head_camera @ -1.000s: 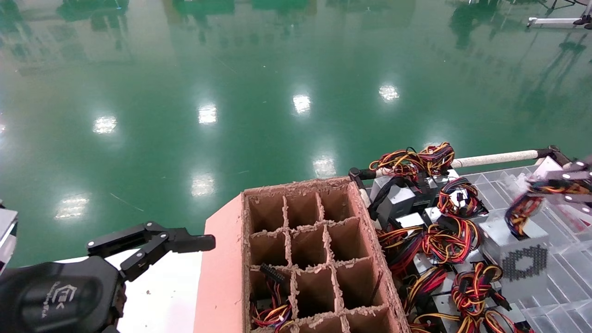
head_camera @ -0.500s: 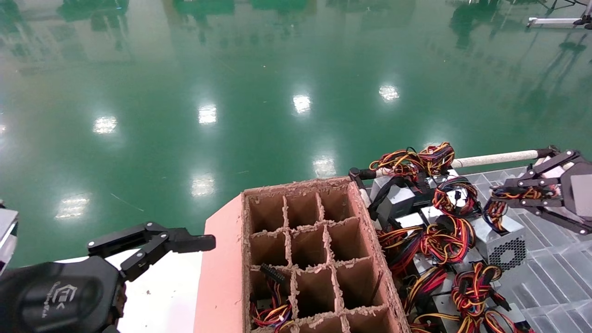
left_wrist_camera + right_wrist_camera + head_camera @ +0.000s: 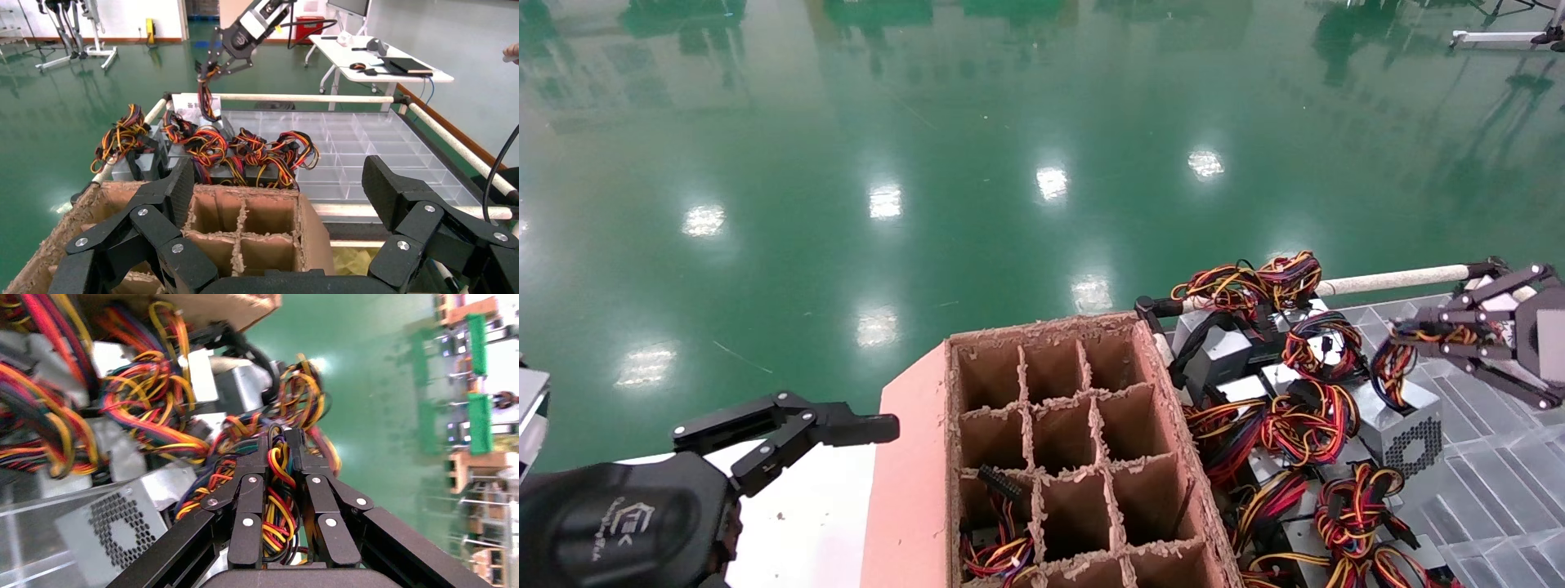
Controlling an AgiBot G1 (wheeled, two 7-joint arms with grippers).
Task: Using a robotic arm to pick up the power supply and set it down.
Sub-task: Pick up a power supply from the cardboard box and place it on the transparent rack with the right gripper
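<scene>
1. Left tool (image 3: 789, 433) sits parked left of the carton (image 3: 1058, 457), fingers spread wide, holding nothing.
2. Right of the carton, the supply (image 3: 1397, 425) rests among other wired boxes, fan vent facing the camera.
3. Farther right, the right tool (image 3: 1406, 336) is pinched onto the supply's wires (image 3: 278, 496), not its case. Lift slowly and straight, so the bundle neither slips nor snags neighbouring coils.
</scene>
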